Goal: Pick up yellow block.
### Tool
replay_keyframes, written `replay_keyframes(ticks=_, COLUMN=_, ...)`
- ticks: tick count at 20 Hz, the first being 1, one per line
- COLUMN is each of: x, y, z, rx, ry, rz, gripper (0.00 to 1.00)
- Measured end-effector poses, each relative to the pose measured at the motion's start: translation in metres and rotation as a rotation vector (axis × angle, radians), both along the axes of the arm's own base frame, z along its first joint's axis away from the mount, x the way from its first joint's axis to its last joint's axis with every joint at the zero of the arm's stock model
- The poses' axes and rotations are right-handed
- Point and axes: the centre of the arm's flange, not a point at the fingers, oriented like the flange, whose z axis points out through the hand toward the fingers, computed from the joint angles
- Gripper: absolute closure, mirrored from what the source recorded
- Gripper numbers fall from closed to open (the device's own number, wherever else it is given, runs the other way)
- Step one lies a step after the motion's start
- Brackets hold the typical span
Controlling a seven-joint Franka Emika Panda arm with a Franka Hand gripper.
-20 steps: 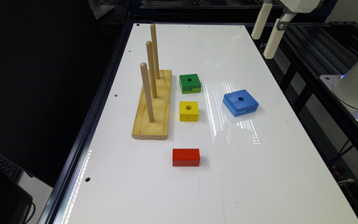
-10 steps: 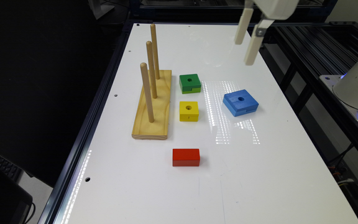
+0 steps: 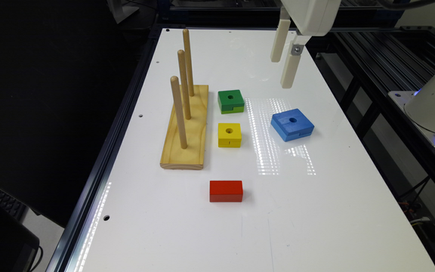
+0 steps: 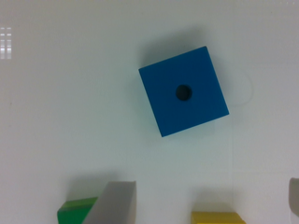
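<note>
Gripper (image 3: 285, 71): you see jaws spread, empty, raised above table (image 3: 315, 211) | yellow block (image 3: 229, 135): untouched beside peg base (image 3: 185, 132).

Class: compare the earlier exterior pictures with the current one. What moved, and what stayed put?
The gripper moved toward the exterior view's left and lower, holding nothing. The yellow block, green block, blue block, red block and peg base stayed in place.

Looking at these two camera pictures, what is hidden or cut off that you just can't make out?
- Wrist view: the yellow block is cut off by the picture's edge; its hole is out of frame.
- Wrist view: the green block is partly behind a grey finger.
- Exterior view: the red block shows no hole; its far side is hidden.
</note>
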Motion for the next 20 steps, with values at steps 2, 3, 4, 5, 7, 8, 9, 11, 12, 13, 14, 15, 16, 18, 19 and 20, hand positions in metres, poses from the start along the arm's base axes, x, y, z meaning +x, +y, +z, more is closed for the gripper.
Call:
replay_keyframes(ticks=2, x=0.000, y=0.000, z=0.000, rx=0.000, ry=0.000, rz=0.001, gripper=0.00)
replay_keyframes(ticks=3, x=0.000, y=0.001, z=0.000, rx=0.000, ry=0.000, rz=0.001, gripper=0.00)
replay_keyframes(ticks=4, x=0.000, y=0.001, z=0.000, rx=0.000, ry=0.000, rz=0.001, gripper=0.00)
replay_keyframes(ticks=5, x=0.000, y=0.001, z=0.000, rx=0.000, ry=0.000, rz=0.001, gripper=0.00)
replay_keyframes(ticks=7, x=0.000, y=0.001, z=0.000, rx=0.000, ry=0.000, rz=0.002, gripper=0.00)
replay_keyframes(ticks=8, x=0.000, y=0.002, z=0.000, rx=0.000, ry=-0.001, rz=0.003, gripper=0.00)
replay_keyframes(ticks=9, x=0.001, y=0.004, z=0.002, rx=0.000, ry=-0.004, rz=0.003, gripper=0.00)
replay_keyframes(ticks=11, x=0.003, y=0.009, z=0.004, rx=-0.001, ry=-0.011, rz=0.003, gripper=0.00)
replay_keyframes(ticks=12, x=0.004, y=0.011, z=0.005, rx=-0.001, ry=-0.014, rz=0.003, gripper=0.00)
replay_keyframes(ticks=13, x=0.005, y=0.013, z=0.006, rx=-0.001, ry=-0.015, rz=0.002, gripper=0.00)
replay_keyframes(ticks=14, x=0.006, y=0.013, z=0.006, rx=-0.001, ry=-0.016, rz=0.002, gripper=0.00)
replay_keyframes(ticks=15, x=0.007, y=0.014, z=0.006, rx=-0.001, ry=-0.016, rz=0.002, gripper=0.00)
replay_keyframes(ticks=16, x=0.009, y=0.014, z=0.006, rx=0.000, ry=-0.017, rz=0.001, gripper=0.00)
replay_keyframes(ticks=18, x=0.013, y=0.014, z=0.007, rx=0.001, ry=-0.018, rz=0.001, gripper=0.00)
replay_keyframes(ticks=19, x=0.015, y=0.014, z=0.006, rx=0.002, ry=-0.018, rz=0.001, gripper=0.00)
replay_keyframes(ticks=20, x=0.017, y=0.015, z=0.006, rx=0.002, ry=-0.018, rz=0.001, gripper=0.00)
